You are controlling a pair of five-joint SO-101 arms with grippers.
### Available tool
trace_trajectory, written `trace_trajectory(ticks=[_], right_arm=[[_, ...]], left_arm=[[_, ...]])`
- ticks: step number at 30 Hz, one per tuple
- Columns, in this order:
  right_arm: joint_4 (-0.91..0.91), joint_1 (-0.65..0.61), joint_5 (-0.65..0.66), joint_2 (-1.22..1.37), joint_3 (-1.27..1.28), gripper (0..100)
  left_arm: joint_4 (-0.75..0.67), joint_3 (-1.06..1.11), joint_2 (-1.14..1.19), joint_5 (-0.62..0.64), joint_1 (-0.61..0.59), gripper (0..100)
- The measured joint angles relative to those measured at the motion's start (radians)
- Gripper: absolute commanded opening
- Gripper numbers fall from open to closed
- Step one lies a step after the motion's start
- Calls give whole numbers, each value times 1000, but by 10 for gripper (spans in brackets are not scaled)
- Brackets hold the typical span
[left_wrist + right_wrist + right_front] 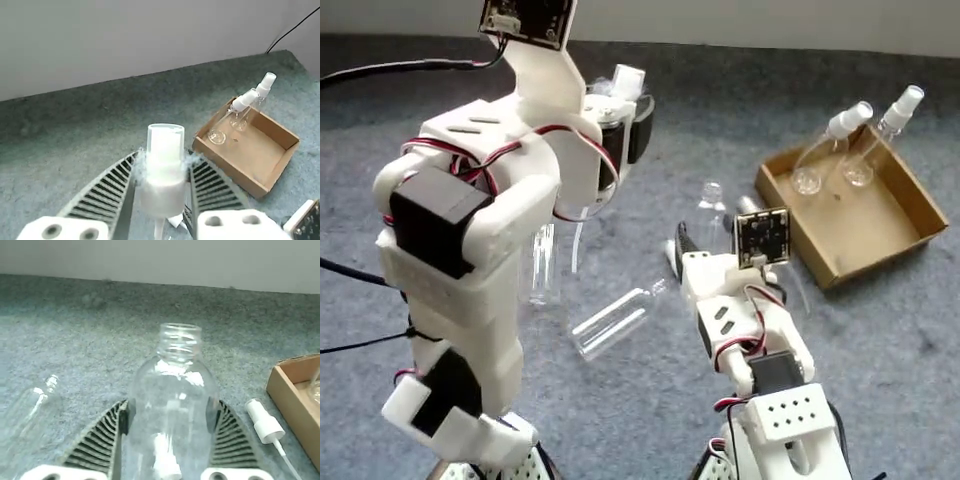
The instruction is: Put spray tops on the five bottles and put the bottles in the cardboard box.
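Pinching a top [165, 145] in my left end effector [162, 172] and standing an open bottle [172, 385] upright in my closed right end effector [170, 415] near the box [825, 270], I seem set for capping.

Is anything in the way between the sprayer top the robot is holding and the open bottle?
Nothing I can see. The left end effector holds the spray top in the air, the right end effector holds the bottle upright, mouth open, with just carpet between them.

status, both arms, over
Left jaws shut on spray top. Right jaws shut on uncapped bottle. Two capped bottles in cardboard box. Nothing in the way.
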Motion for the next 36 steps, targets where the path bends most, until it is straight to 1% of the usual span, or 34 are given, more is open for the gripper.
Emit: trace_trajectory(ticks=[4, 10, 14, 16, 19, 25, 30, 36], right_arm=[[-133, 0, 0, 0, 89, 102], [-258, 0, 0, 0, 155, 101], [-334, 0, 0, 0, 186, 99], [-377, 0, 0, 0, 201, 99], [-433, 0, 0, 0, 215, 99], [-465, 0, 0, 0, 224, 99], [-466, 0, 0, 0, 224, 99], [-466, 0, 0, 0, 253, 99]], left_arm=[[0, 130, -81, -8, 2, 6], [0, 227, -115, -8, 8, 6], [0, 252, -115, -9, 66, 6], [-25, 256, -115, -9, 100, 6], [-117, 256, -115, -9, 133, 6], [-333, 296, -117, -9, 132, 5], [-539, 431, -115, -9, 140, 5], [-852, 664, -114, -9, 135, 5]])
